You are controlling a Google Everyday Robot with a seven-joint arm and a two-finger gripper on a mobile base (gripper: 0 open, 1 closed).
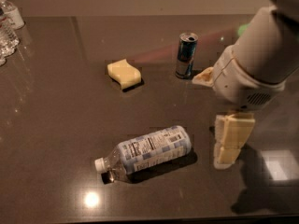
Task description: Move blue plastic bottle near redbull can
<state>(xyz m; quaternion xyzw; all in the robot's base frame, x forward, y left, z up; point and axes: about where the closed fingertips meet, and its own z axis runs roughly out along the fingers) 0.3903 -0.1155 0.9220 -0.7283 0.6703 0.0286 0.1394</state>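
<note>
The bottle (149,150) is lying on its side on the table (56,125), just to the picture-left of the gripper (211,120). Its white cap is pointing away from the gripper and its base is facing it. It is lying flat rather than standing, so it is probably offering its long label side to a grasp from above.

The can (186,55) is standing upright farther back on the table, beyond the gripper and close to its upper finger, well apart from the bottle.

The gripper is hanging low over the table between the two, spread wide and gripping nothing; one of its cream fingers (232,139) is pointing down beside the bottle's base. The jaws are standing apart, which suits a reach still to be made, and the bottle is not yet being touched. The white arm (254,64) is reaching in from the picture-right behind it.

A yellow sponge (124,73) is lying farther to the picture-left of the can, out of the likely path. Clear bottles (8,24) are standing at the far left corner, well away from the gripper.
</note>
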